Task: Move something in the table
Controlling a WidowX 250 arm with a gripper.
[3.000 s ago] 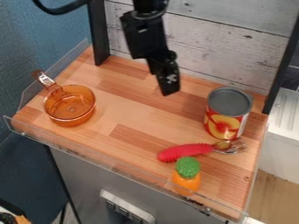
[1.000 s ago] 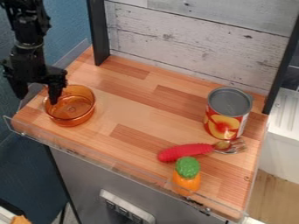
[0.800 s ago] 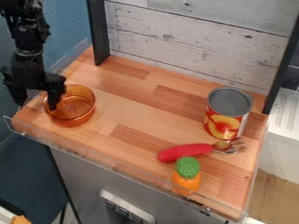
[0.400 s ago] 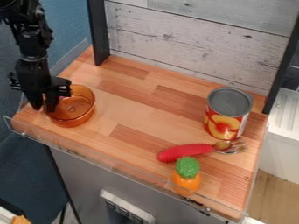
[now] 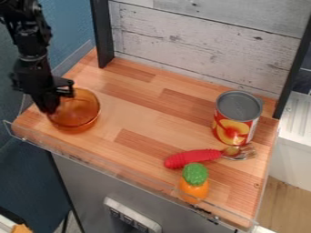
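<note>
The black gripper [image 5: 50, 108] hangs at the left of the table, shut on the handle of the transparent orange pot [image 5: 82, 112]. The pot's handle is hidden behind the gripper. At the right stands a can [image 5: 234, 119] with a red and yellow label. A fork with a red handle [image 5: 192, 158] lies in front of it, and a toy carrot [image 5: 193, 184] with a green top is near the front edge.
The wooden table [image 5: 138, 111] has a low clear rim [image 5: 115, 168] along its front and left sides. Dark posts and a whitewashed plank wall [image 5: 200, 43] stand behind it.
From above the middle of the table, the gripper has moved left and down to the pot. Its fingers have come together on the pot's handle, and the pot has shifted slightly.
</note>
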